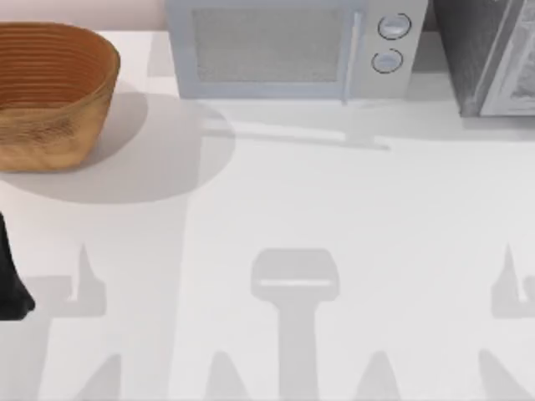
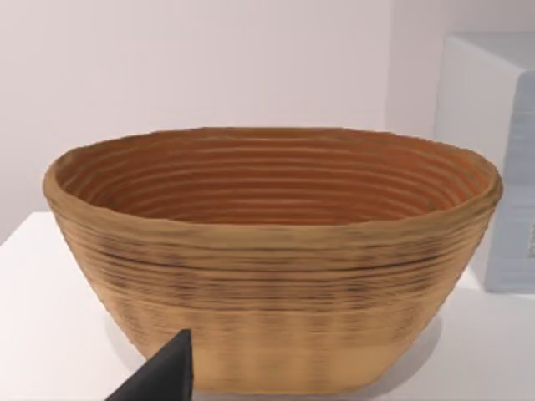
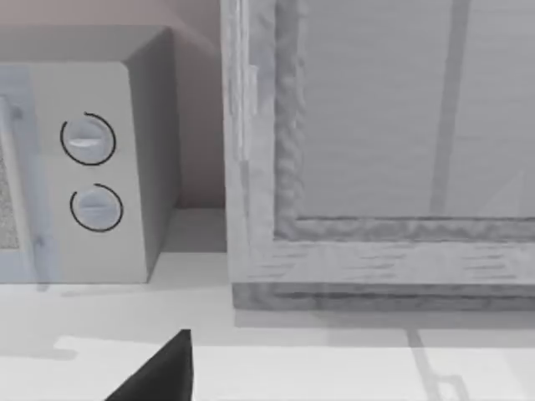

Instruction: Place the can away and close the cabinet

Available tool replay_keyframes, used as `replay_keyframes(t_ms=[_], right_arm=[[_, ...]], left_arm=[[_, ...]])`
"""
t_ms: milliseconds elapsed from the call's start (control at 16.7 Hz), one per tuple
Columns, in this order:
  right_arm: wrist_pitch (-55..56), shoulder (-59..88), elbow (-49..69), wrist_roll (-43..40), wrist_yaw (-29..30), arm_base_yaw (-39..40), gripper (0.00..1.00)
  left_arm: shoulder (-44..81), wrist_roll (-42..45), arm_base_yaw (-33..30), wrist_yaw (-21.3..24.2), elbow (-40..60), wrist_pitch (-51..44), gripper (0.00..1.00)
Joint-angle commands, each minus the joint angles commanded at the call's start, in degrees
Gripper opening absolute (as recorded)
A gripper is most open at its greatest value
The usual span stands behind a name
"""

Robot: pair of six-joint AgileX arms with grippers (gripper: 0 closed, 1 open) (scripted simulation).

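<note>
At the near left edge of the white bench [image 1: 276,209], a dark part of my left arm [image 1: 10,280] juts in from the side in the top view. A single black finger tip of the left claw [image 2: 163,374] shows in the left wrist view, pointing toward the basket; I cannot tell how far that claw is open or whether it has hold of anything. A single black finger tip of the right claw [image 3: 159,372] shows in the right wrist view, low over the bench in front of the cabinet; its opening also cannot be told.

Farther back on the left stands a brown woven oval basket [image 1: 50,92], upright on the bench, its ribbed inner wall showing no contents where the left wrist view looks in. At the far middle stands a pale grey box-shaped microwave [image 1: 288,50], its door shut, with two round knobs [image 1: 393,27] one above the other on its right panel. Just beside it, at the far right corner, is a grey wood-grain cabinet [image 1: 489,54] with a framed front panel.

I cannot tell where the small red drink can is.
</note>
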Motion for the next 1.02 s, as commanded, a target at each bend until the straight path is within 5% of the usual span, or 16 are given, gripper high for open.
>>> replay_keyframes(t_ms=[540, 1020], right_arm=[[2.6, 3.7, 0.8, 0.0, -2.2, -2.1, 1.00], [24.8, 32.5, 7.6, 0.5, -20.9, -21.1, 1.00]], left_arm=[[0.0, 0.0, 0.0, 0.0, 0.0, 0.0, 1.00], [0.0, 0.0, 0.0, 0.0, 0.0, 0.0, 1.00]])
